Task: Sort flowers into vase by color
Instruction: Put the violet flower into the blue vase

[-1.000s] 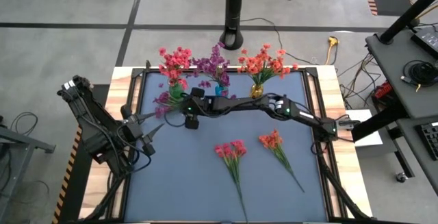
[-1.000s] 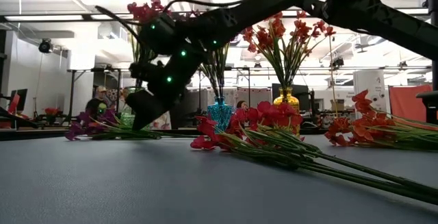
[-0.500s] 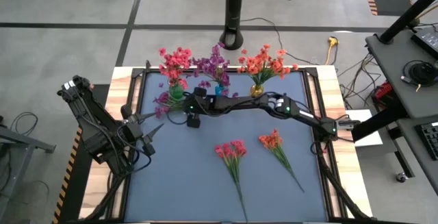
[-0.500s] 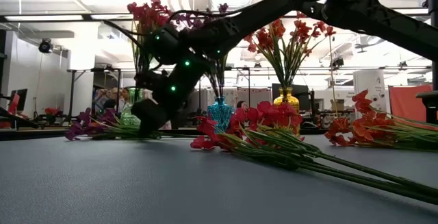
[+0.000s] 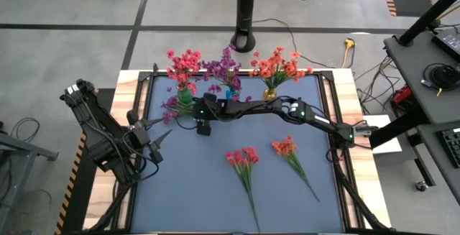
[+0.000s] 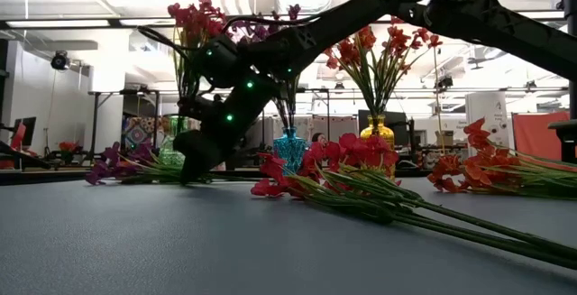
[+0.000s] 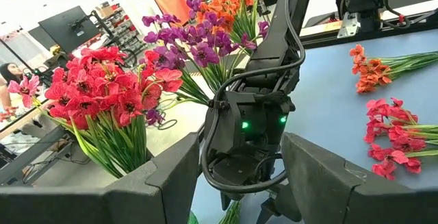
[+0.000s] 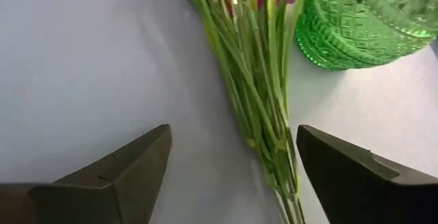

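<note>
The blue-grey desk (image 5: 215,192) carries three glass vases along its far edge, the green one (image 8: 356,25) holding pink-red blossoms. My right pincer (image 8: 229,162) hangs low beside it, fingers spread wide on either side of the thin green stems of the purple sprig (image 8: 256,80) lying flat, not touching them. My left pincer (image 5: 159,143) waits open near the desk's left edge.

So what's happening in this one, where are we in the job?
The right gripper is down at the table with its jaws open astride the stems of a purple sprig lying beside the green vase, not yet gripping. The left gripper waits open at the table's left edge. A pink-red sprig and an orange-red sprig lie unsorted.
</note>
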`<state>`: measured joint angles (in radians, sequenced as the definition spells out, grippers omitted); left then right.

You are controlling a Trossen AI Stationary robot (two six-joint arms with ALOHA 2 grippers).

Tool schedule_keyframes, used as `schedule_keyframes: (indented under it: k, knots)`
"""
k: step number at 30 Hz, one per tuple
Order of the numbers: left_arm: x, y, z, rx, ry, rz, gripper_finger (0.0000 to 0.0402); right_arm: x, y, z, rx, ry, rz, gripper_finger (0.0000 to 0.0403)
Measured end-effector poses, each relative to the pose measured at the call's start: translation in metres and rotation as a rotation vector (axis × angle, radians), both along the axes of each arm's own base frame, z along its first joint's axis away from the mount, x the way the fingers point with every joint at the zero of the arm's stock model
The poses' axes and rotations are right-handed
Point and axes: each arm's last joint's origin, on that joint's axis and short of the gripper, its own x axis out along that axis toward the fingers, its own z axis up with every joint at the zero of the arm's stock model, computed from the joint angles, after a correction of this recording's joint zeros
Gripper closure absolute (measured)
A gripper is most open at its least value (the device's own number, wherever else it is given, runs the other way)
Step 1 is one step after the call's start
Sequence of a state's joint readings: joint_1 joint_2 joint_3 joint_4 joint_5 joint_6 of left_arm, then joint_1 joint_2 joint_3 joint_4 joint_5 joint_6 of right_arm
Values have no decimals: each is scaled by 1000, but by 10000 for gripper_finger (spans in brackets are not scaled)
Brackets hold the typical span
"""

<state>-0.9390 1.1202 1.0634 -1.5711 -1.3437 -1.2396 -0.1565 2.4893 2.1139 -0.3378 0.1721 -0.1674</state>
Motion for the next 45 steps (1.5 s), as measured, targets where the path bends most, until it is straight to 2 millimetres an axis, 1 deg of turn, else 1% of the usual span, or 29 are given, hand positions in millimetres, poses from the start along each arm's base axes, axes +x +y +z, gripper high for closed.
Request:
schedule_keyframes:
  k: [4,13,16,27,30,32,36,43,45]
  knots:
    - [0,0,0,0,0,0,209,0,2,0,28,-3,33,126]
    - [0,0,0,0,0,0,209,-1,3,-2,45,17,47,212]
    - [0,0,0,0,0,0,209,-1,5,-2,79,14,61,239]
    - [0,0,0,0,0,1,209,-1,16,-3,131,31,76,354]
    - [0,0,0,0,0,1,209,-1,18,-3,139,26,68,378]
    - [0,0,0,0,0,1,209,-2,20,1,142,26,71,387]
    - [1,-1,0,-9,-7,1,209,-3,30,14,154,24,82,385]
    - [2,-3,0,-36,-26,0,209,-11,56,65,154,-20,105,385]
    - [3,-4,0,-49,-36,0,209,-15,62,76,153,-18,93,385]
